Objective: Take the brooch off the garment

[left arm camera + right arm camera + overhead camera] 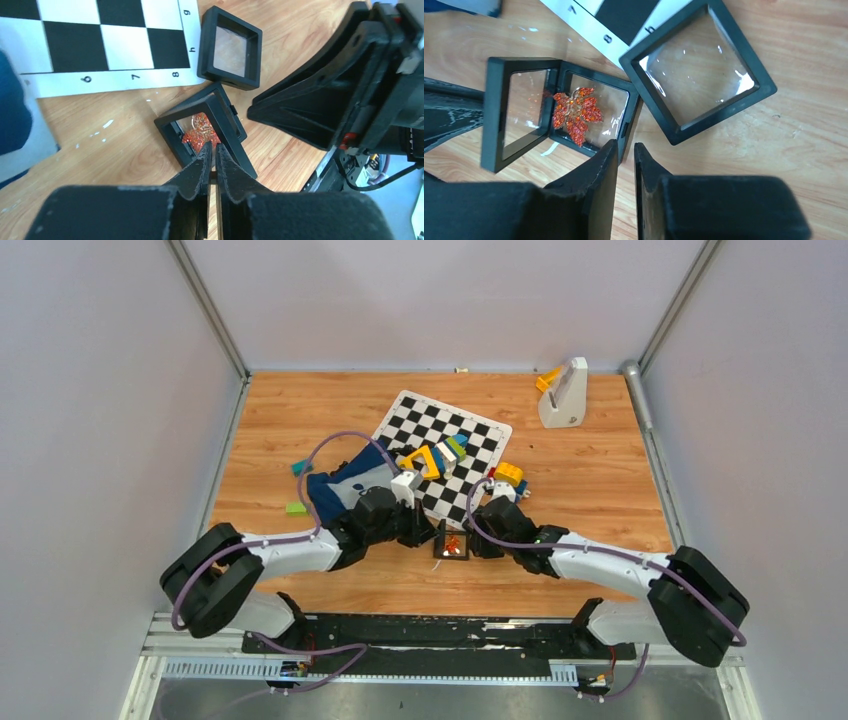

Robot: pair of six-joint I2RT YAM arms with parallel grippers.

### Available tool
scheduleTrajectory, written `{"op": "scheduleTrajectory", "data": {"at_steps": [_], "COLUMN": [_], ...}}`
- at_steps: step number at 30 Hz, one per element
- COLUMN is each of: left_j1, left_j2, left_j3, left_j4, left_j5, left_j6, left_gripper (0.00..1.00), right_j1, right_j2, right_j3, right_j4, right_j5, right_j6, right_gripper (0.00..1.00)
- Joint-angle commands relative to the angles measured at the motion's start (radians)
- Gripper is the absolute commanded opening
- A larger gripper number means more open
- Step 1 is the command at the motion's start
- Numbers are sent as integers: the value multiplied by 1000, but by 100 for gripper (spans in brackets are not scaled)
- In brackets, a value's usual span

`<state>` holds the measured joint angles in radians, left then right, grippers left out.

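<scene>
- Two ways I can see this going sideways, both around the brooch [574,112]. It isn't on the shirt [330,490] at all. It lies in an open black case [599,78] close to the near edge of the tabletop [600,490], about midway along it. The shirt is bunched further left, by the left corner of the mat [470,435], half under the left arm [290,552].
- First one: the left claw [213,147] has its tips at the outer side of the case's raised lid, jaws pinched down to a thin slit. It doesn't have the pin yet and may just be poking the clear film. A pull on a poor bite would likely drop it on the wood or flick it off the near edge.
- Second one: the case looks light, and its lid [494,115] stands up on edge. The right claw [625,146] is nearly closed too, tips at the case's rim, and I can't tell if it really holds it. If it doesn't, the whole case probably lifts or skids along with the pin, maybe into the spare case [696,75] just beside it.
- Also, both claws are crowded nose to nose over one small case, so a bump between them looks possible.
- Pose: both arms reach low and inward from the near edge. Their forearms angle in to meet at the middle, with the wrists bent down over the case.
</scene>
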<state>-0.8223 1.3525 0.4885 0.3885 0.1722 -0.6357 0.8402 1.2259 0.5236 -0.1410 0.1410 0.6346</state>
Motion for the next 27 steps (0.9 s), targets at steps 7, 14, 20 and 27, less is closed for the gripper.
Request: {"op": "scheduleTrajectory", "data": {"at_steps": [7, 14, 20, 27], "left_j1": [4, -2, -8, -6], "left_j2": [246, 331, 218, 60], "left_j3": [127, 197, 180, 181], "left_j4": [106, 22, -68, -202], "left_j5": [178, 177, 77, 23], "left_j6": [15, 33, 44, 70], "left_gripper": [9, 5, 3, 5], "right_j1": [-10, -49, -68, -69], "right_j2": [82, 7, -125, -187], "right_j3": [43, 27, 23, 62], "right_j4": [20, -4, -62, -93], "right_j5": [-33, -66, -43, -108], "right_j6": [47, 37, 26, -8], "right_gripper": [15, 16, 27, 32]}}
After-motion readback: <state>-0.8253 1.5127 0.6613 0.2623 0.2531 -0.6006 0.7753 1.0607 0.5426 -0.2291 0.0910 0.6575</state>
